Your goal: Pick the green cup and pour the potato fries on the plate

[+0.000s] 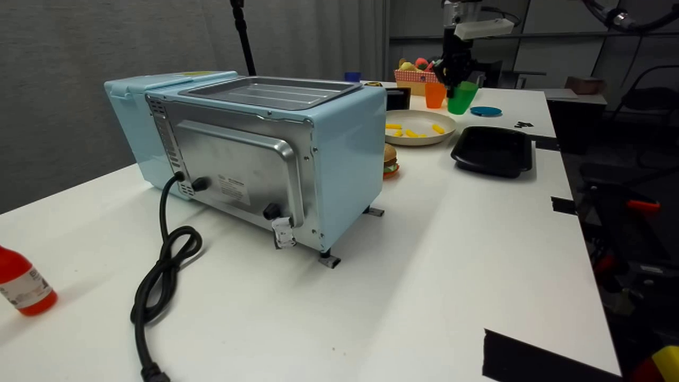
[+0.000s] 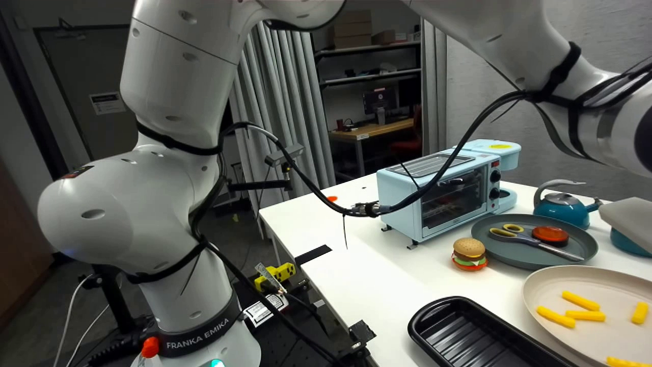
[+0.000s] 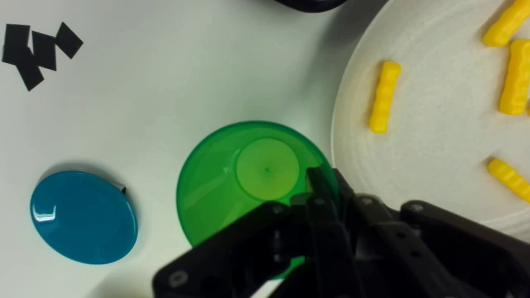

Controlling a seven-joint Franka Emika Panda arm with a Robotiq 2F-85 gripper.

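Wrist view: your gripper (image 3: 329, 179) pinched the wall of the green cup (image 3: 215, 186), one finger inside the rim and the other outside. The cup's mouth faced the camera; whether its base touched the table (image 1: 451, 265) could not be told. Just beside the cup lay the plate (image 3: 439, 165), bearing your potato fries (image 3: 385, 97); an exterior view showed five yellow pieces scattered there, one cut off at the edge of view. Near the cup, on the side away from the plate, lay a glossy blue disc (image 3: 83, 217). In an exterior view, you saw the orange cup (image 1: 435, 95) upright near the green one, with a basket (image 1: 411, 86) of toy food behind it. Next to the plate sat the black tray (image 2: 473, 331). Farther out, an exterior view gave you a toy hamburger (image 2: 469, 254), a grey plate (image 2: 512, 256) holding scissors (image 2: 530, 240) and a red disc (image 2: 550, 234), and a teal kettle (image 2: 563, 209). A light-blue toaster oven (image 1: 254, 164) stood near the hamburger, its black cord (image 1: 164, 270) looped on the table, apart from a red bottle (image 1: 24, 276).
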